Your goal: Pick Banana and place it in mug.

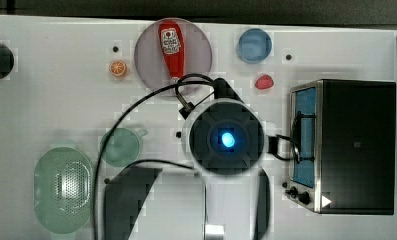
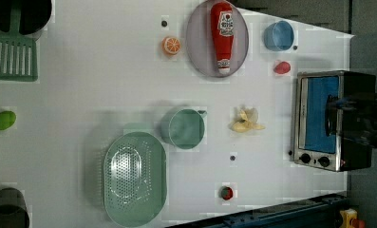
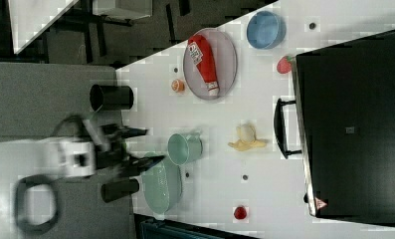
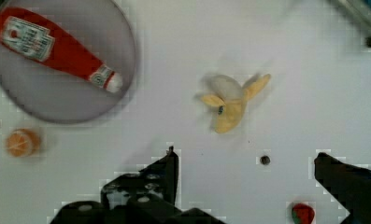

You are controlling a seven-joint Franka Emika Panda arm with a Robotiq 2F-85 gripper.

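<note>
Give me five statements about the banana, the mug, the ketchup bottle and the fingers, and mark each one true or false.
1. The banana lies on the bare table, between the mug and the toaster oven. True.
2. The banana is already inside the mug. False: the mug holds nothing.
3. The ketchup bottle lies on the round grey plate. True.
4. The gripper has its fingers shut on the banana. False: they stand wide open, holding nothing, and the banana lies apart from them.
5. The orange slice sits in the blue bowl. False: it lies on the table beside the plate.
</note>
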